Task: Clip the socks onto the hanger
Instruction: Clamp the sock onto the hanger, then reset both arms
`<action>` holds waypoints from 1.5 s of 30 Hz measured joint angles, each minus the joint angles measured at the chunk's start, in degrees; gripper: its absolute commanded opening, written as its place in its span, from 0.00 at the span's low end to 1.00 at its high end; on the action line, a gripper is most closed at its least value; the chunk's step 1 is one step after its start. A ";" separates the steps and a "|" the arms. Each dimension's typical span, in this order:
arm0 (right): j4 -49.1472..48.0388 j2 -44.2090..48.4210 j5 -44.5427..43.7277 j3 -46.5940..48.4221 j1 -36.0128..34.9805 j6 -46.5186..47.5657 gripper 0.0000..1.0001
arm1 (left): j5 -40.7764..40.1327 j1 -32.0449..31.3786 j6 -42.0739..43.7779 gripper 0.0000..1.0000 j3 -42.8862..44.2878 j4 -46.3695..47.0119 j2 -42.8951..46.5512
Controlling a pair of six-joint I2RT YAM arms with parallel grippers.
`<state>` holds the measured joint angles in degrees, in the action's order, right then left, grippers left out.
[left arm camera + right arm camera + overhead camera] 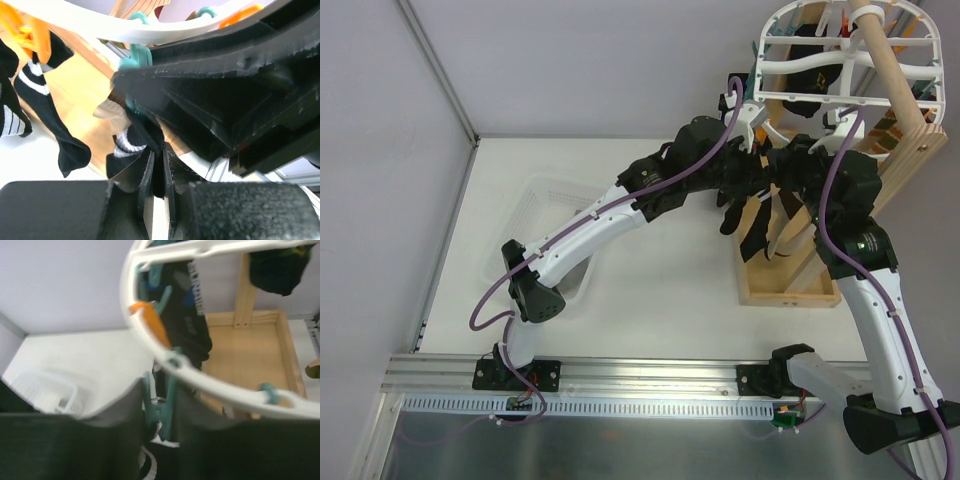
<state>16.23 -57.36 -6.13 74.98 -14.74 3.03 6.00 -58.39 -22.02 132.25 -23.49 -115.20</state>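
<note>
The white hanger (820,62) hangs from the wooden pole at the back right, ringed with teal and orange pegs. My left gripper (159,156) is shut on a black sock with white stripes (131,142) and holds its top up under a teal peg (134,61). My right gripper (160,402) is opening around that teal peg (164,405) below the hanger rim (150,347); the sock's striped edge (167,441) shows right under the peg. Both grippers meet under the hanger's near rim, left (745,188) and right (782,178). Other black socks (42,107) hang clipped.
The wooden stand's base (788,285) and slanted pole (892,75) sit right behind the grippers. A translucent mesh basket (555,215) lies on the table to the left. An orange peg (150,322) and a lettered black sock (194,315) hang beside the teal peg.
</note>
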 measured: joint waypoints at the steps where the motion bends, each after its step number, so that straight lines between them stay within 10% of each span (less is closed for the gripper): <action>1: 0.17 -0.07 0.39 0.07 0.00 -0.24 0.46 | 0.00 0.00 0.00 0.00 0.00 0.00 0.00; 6: 2.25 -0.46 0.92 1.33 -0.13 -0.02 0.65 | -0.13 0.26 0.11 0.00 0.00 -1.36 0.00; 18: 10.34 -0.48 0.24 6.84 -0.15 -2.95 0.75 | -0.37 0.76 0.37 0.01 -1.86 -1.07 0.00; 30: 17.11 1.31 -0.20 9.84 -0.15 -6.23 0.95 | -0.26 3.06 4.39 0.76 -6.58 -0.87 2.10; 45: 20.06 7.72 9.14 11.34 -0.15 -4.59 0.97 | -0.42 24.35 3.58 0.99 -40.74 0.44 32.30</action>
<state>36.29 -49.65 3.01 86.32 -14.90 -1.56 5.58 -34.04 -18.44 91.50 -23.05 -82.89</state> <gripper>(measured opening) 0.984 0.990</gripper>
